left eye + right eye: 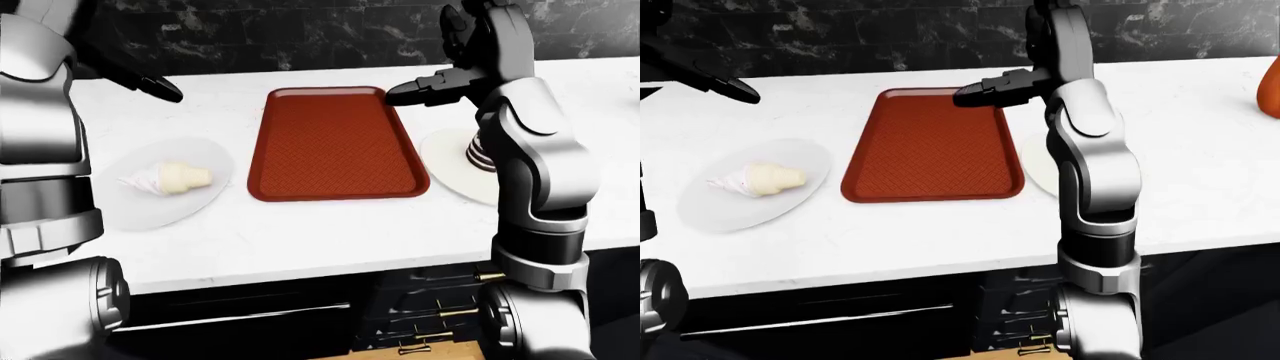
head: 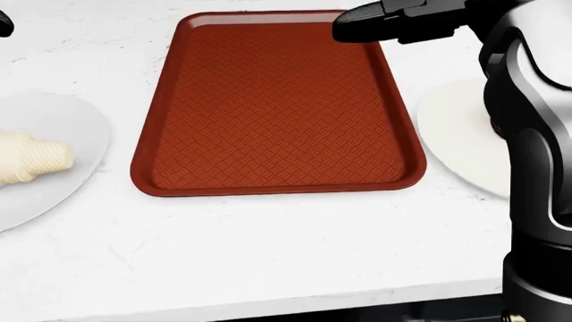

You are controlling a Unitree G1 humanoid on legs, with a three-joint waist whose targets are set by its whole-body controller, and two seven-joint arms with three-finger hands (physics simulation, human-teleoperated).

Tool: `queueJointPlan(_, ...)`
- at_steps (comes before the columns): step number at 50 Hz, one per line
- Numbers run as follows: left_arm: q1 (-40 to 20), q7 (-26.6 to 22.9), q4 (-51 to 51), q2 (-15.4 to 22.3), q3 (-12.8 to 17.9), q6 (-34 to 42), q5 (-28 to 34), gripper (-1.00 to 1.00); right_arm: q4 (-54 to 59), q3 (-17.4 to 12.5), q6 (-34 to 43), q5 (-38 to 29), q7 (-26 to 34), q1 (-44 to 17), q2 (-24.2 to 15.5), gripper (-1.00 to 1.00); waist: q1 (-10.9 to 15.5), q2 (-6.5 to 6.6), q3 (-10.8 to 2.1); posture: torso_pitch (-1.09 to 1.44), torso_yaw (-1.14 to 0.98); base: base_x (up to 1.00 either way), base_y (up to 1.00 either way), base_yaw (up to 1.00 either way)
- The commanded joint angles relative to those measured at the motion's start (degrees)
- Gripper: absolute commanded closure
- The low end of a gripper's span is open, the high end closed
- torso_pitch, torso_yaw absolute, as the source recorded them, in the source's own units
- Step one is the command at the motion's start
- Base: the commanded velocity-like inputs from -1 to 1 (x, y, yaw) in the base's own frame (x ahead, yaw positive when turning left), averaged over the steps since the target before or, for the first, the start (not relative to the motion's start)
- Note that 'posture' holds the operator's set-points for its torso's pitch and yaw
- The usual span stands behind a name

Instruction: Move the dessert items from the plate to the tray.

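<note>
A red tray [image 1: 335,142] lies bare in the middle of the white counter. A clear plate [image 1: 140,214] to its left holds an ice cream cone [image 1: 170,178] lying on its side. A white plate [image 1: 450,169] to the tray's right holds a dark, layered dessert [image 1: 480,154], mostly hidden by my right arm. My right hand [image 1: 425,90] is open and empty, fingers stretched left over the tray's top right corner. My left hand [image 1: 160,88] is open and empty above the counter, up and left of the tray, apart from the cone.
A black marble wall runs along the top of the counter. An orange object [image 1: 1270,86] stands at the far right of the right-eye view. Dark drawers with brass handles [image 1: 455,311] sit below the counter edge.
</note>
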Motion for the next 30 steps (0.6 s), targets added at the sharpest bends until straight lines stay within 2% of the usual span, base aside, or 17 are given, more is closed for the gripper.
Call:
queueJointPlan(1,-2.1,-4.3,-0.7,0.4,0.4,-4.3,3.1,-1.00,-1.5,-1.0,-2.0,-0.3,-0.3,-1.7,-0.8,-1.00,0.1,-0.45,-1.75,0.00,0.00,0.00,0.00,0.00)
queueJointPlan(2,-1.7,-6.2,-0.4,0.8,0.2,-5.6,4.3,-1.00,-1.3,-1.1,-2.2,-0.3,-0.3,-1.6,-0.7,-1.00,0.3,0.08,-0.90,0.00,0.00,0.00,0.00,0.00)
queueJointPlan(3,-2.0,-6.8,0.2,0.8,0.5,-6.4,5.5,-1.00,-1.5,-1.1,-2.2,-0.2,-0.4,-1.5,-0.6,-1.00,0.1,0.48,-0.77,0.00,0.00,0.00,0.00,0.00)
queueJointPlan(9,2.7,-18.2,-6.6,1.7,1.7,-6.3,10.2,-1.00,-1.5,-1.1,-2.2,-0.2,-0.4,-1.3,-0.7,-1.00,-0.1,1.03,-0.86,0.00,0.00,0.00,0.00,0.00)
queueJointPlan(13,7.6,-24.3,-13.4,2.5,4.2,-5.9,10.8,-1.00,-1.4,-0.9,-2.4,-0.2,-0.2,-1.3,-0.5,-1.00,-0.4,1.16,-0.90,0.00,0.00,0.00,0.00,0.00)
queueJointPlan(17,11.8,-29.4,-16.2,4.5,6.1,-8.9,9.5,-1.00,-1.2,-0.8,-2.6,-0.2,0.0,-1.3,-0.4,-1.00,-0.4,1.19,-1.05,0.00,0.00,0.00,0.00,0.00)
queueJointPlan(22,16.6,-34.5,-19.6,5.5,7.5,-9.5,9.0,-1.00,-0.2,-0.7,-3.6,-0.3,0.2,-1.4,-0.1,-1.00,-0.2,1.21,-1.39,0.00,0.00,0.00,0.00,0.00)
queueJointPlan(30,20.3,-35.4,-21.5,3.9,8.1,-11.5,10.6,-1.00,-0.5,-0.5,-4.0,-0.3,0.4,-0.7,0.5,-1.00,0.1,1.20,-1.77,0.00,0.00,0.00,0.00,0.00)
